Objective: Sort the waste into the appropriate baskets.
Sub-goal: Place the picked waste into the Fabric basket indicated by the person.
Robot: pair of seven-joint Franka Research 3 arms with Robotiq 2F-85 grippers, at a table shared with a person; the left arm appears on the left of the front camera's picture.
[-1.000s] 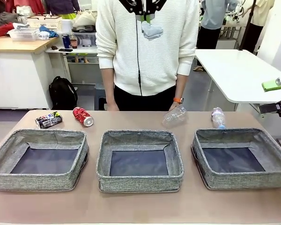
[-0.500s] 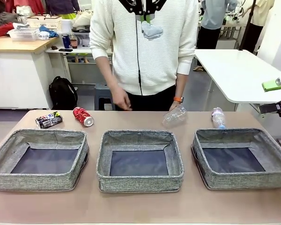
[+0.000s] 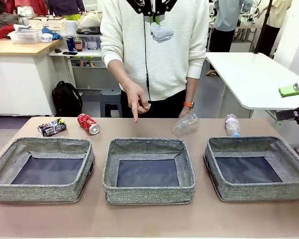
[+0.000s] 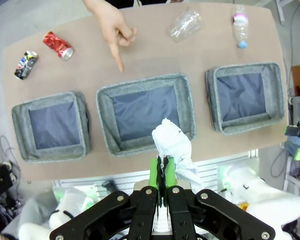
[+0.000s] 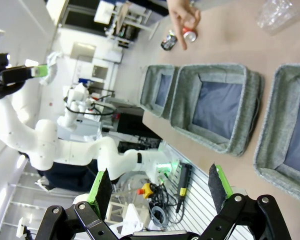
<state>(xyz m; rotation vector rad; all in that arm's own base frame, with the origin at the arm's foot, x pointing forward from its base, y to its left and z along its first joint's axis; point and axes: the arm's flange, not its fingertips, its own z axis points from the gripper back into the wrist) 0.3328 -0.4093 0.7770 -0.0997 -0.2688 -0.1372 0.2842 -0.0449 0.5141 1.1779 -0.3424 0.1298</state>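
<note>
You've got a black backpack (image 3: 66, 98) on the floor beside the wood-topped counter (image 3: 20, 48); white table (image 3: 254, 74) far right.

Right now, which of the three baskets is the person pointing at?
The middle basket: the person's hand points a finger down just beyond its far wall, nowhere near the others.

Grey woven baskets (image 3: 148, 191) have dark bottoms, the can (image 3: 88, 124) is red, the paper ball (image 4: 172, 145) white.

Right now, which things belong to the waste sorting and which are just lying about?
Job: paper ball, red can, dark can, crushed bottle, small bottle, left basket, middle basket, right basket.
Lying about: black backpack, white side table, stool.
</note>
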